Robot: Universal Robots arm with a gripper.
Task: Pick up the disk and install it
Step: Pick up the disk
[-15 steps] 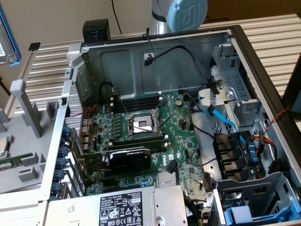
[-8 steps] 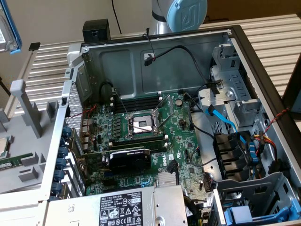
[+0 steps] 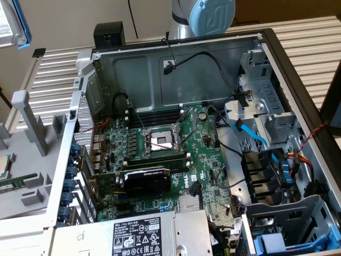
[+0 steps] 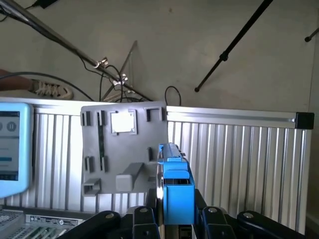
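The disk stands edge-on in the wrist view, its bright blue frame rising straight up from between my black fingers. My gripper is shut on the disk near its lower end. In the exterior view the disk shows at the far upper left corner as a silver, white-labelled face with a blue rim, held high above the grey fixture and well outside the open computer case. Part of my arm shows behind the case's back wall.
The case holds a motherboard, a power-supply box at the front and a drive cage with another blue tray at the exterior view's lower right, among loose cables. A grey fixture plate and a tablet screen face the wrist camera.
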